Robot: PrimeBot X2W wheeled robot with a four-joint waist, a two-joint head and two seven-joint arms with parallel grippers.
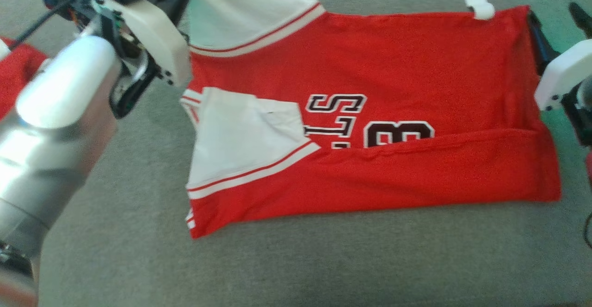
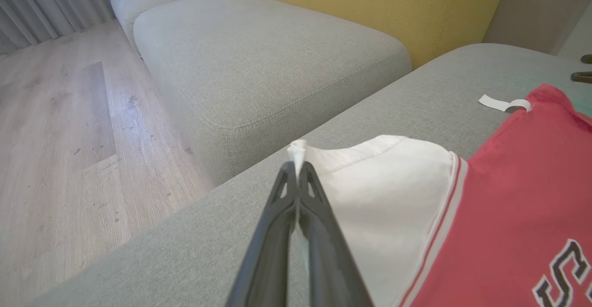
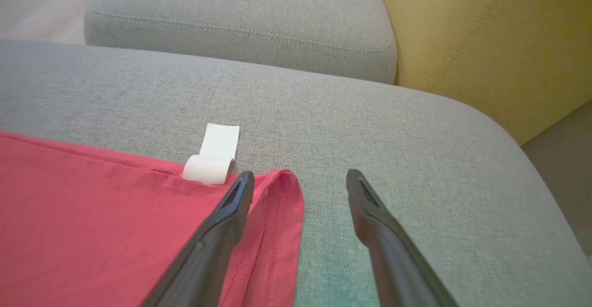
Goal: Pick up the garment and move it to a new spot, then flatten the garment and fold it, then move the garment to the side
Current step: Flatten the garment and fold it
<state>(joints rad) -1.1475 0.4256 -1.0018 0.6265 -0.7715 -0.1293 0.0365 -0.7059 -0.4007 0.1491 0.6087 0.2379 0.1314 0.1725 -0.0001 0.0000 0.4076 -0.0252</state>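
The garment [image 1: 370, 57] is a red jersey with white sleeves and dark lettering, lying flat on the grey sofa cushion [image 1: 296, 260]. Its near long edge is folded up over the number, and one white sleeve [image 1: 240, 136] is folded inward. My left gripper [image 2: 297, 168] is shut on the edge of the far white sleeve [image 2: 384, 191], with a tuft of white cloth poking out past the tips. My right gripper [image 3: 299, 177] is open at the jersey's hem corner [image 3: 282, 191]; one finger lies over the red cloth, the other over bare cushion. A white tag [image 3: 212, 156] sticks out from the far long edge.
A second grey cushion [image 2: 259, 62] lies beyond a gap, backed by a yellow backrest [image 2: 370, 6]. Wooden floor [image 2: 55, 126] is off the cushion's side. More red cloth [image 1: 14, 76] shows at the left edge behind my left forearm [image 1: 55, 126].
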